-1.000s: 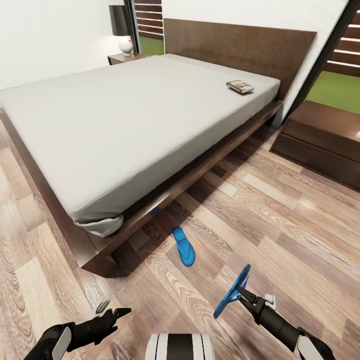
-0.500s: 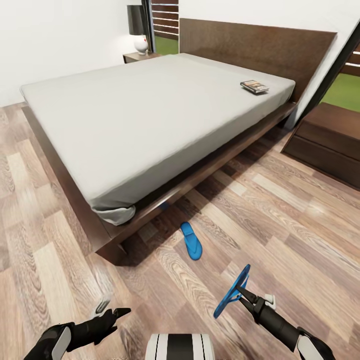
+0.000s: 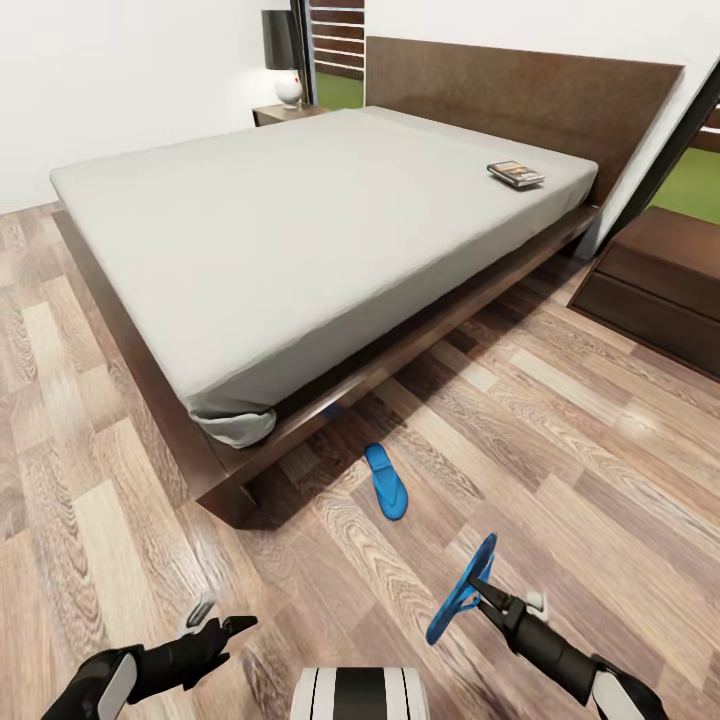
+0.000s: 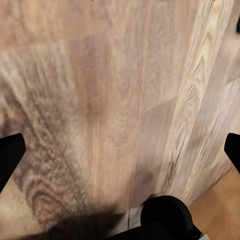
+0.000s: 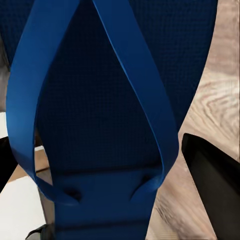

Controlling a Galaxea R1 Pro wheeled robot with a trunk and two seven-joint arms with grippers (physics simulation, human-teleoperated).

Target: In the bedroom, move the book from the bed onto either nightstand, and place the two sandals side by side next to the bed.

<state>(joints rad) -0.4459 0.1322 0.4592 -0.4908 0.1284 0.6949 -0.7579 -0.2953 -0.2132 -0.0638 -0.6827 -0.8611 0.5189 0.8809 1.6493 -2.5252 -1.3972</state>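
Observation:
The bed [image 3: 300,230], with its grey mattress and dark frame, takes up the upper middle of the head view. The book [image 3: 516,174] lies on the mattress near the headboard, at the bed's right side. One blue sandal [image 3: 386,482] lies flat on the floor beside the bed's near corner. My right gripper [image 3: 479,587] is shut on the other sandal [image 3: 460,590], held on edge above the floor; in the right wrist view that sandal [image 5: 110,110] sits between the black fingers [image 5: 212,172]. My left gripper [image 3: 214,627] hangs open over bare planks, holding nothing.
A dark nightstand [image 3: 660,275] stands to the right of the bed. A second nightstand [image 3: 283,114] with a white-based lamp [image 3: 287,60] stands at the far side. Wood-plank floor [image 3: 560,460] stretches between me and the bed. A window frame runs down at the right.
The whole view has shifted, so the camera moved; the bed and floor sandal now sit slightly further right in the picture. Both arms keep their poses, the right still holding its sandal.

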